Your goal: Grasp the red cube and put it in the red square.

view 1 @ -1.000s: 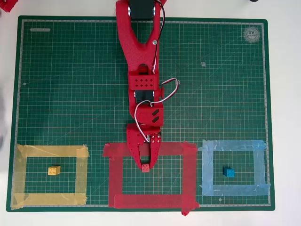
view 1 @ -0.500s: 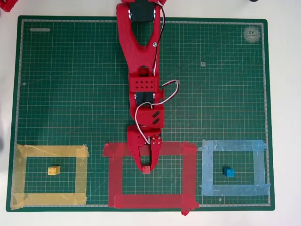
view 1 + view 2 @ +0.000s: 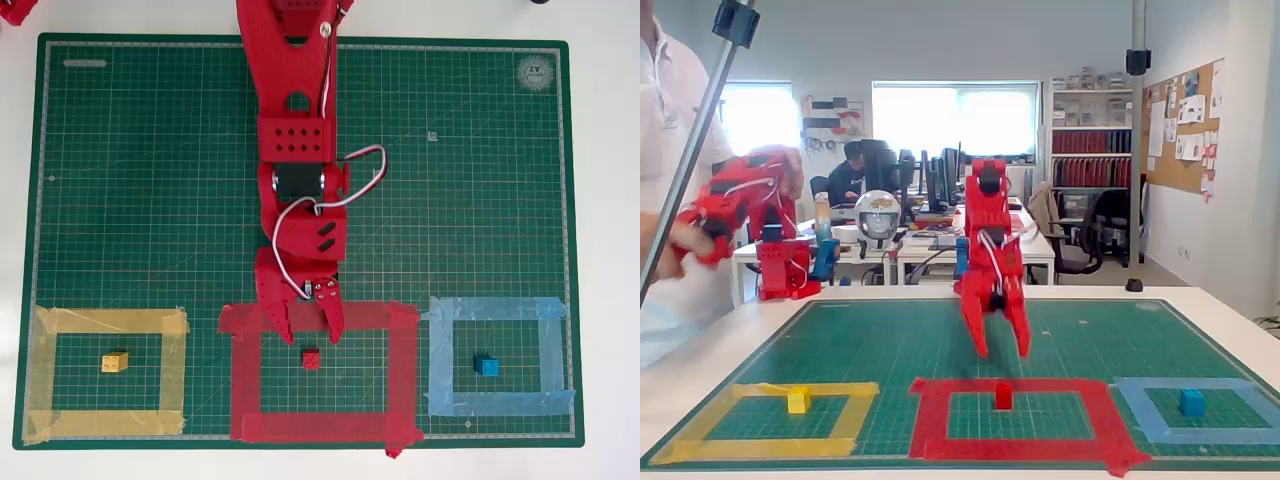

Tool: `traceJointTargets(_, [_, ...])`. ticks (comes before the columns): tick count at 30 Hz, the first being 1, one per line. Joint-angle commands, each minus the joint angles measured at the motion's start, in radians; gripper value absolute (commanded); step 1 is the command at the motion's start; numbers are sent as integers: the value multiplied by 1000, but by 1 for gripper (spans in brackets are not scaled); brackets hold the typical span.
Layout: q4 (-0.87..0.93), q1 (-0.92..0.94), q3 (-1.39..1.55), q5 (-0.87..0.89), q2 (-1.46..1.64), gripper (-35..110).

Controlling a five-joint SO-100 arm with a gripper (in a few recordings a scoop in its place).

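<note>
The red cube (image 3: 311,358) (image 3: 1004,395) rests on the green mat inside the red square (image 3: 248,320) (image 3: 930,412), near its top edge in the overhead view. My red gripper (image 3: 311,337) (image 3: 1002,350) hangs open just above and behind the cube, over the square's top tape strip, holding nothing. Its two fingers are spread apart, and the cube lies free just beyond their tips.
A yellow cube (image 3: 115,362) sits inside a yellow tape frame (image 3: 44,322) on the left. A blue cube (image 3: 487,366) sits inside a light-blue tape frame (image 3: 552,350) on the right. The green cutting mat (image 3: 150,180) covers the table.
The gripper was shut on the red cube inside the square; it has opened, let the cube go and drawn back toward the arm's base.
</note>
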Motion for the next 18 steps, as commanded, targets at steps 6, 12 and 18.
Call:
traceJointTargets(6, [388, -37, 660, 18, 1037, 1])
traceJointTargets(12, [393, -71, 1075, 57, 1313, 1])
traceJointTargets(18, [393, -58, 1408, 74, 1603, 1])
